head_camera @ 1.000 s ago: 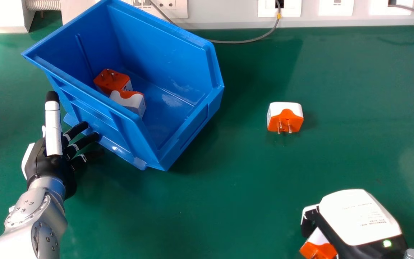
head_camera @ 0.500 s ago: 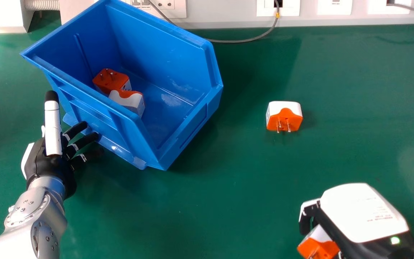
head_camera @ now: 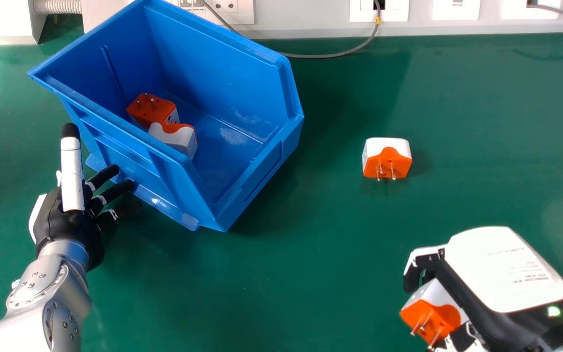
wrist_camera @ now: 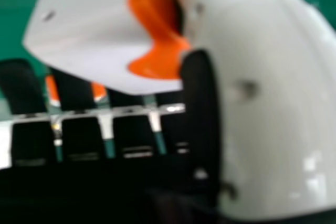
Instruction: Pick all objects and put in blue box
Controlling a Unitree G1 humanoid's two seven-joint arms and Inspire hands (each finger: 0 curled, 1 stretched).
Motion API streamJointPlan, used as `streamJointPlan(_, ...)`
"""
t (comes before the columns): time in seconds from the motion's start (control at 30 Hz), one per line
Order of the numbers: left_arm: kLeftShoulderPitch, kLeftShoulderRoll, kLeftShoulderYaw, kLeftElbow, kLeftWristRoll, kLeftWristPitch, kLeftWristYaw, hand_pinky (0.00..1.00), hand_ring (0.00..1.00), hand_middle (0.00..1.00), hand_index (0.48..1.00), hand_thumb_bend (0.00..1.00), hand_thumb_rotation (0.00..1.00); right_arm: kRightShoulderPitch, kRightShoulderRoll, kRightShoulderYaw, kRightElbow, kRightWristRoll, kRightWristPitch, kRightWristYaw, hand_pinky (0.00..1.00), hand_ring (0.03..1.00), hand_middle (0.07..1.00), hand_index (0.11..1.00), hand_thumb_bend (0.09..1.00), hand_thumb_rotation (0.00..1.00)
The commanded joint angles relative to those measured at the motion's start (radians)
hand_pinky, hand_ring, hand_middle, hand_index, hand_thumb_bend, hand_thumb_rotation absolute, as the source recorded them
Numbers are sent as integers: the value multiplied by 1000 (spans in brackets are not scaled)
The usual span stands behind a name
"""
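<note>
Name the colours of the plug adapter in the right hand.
White and orange, clearest in head view.

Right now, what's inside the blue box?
Two orange-and-white plugs are in the box. Its near wall hides part of the floor, so I can't see there.

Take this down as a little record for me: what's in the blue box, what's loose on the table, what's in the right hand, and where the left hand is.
blue box: holds two orange-and-white adapters
loose on table: one adapter, right of the box, prongs toward the robot
right hand: gripping another adapter
left hand: open beside the box; contact unclear
left to box: the loose adapter and the gripped one
</note>
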Motion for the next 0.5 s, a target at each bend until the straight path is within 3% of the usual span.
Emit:
streamJointPlan(0.0,0,-2,-2,11,6,14,6,653,738,839,883,864,935,-8,4,-28,-30,10,-15,-27,322,417,519,558,495,0)
streamJointPlan(0.13,4,-4,-3,-7,3,25,9,652,737,838,883,864,935,-12,7,-46,-40,31,-30,-30,321,418,508,553,494,0)
streamJointPlan(0.3,-4,-1,-1,24,6,6,0,652,738,838,882,864,935,-57,15,-69,-35,46,-60,-66,328,424,508,543,495,0)
streamJointPlan(0.47,0,-6,-1,11,2,9,5,656,741,839,882,862,934,-95,42,-75,-8,91,-108,-135,304,432,507,522,500,0)
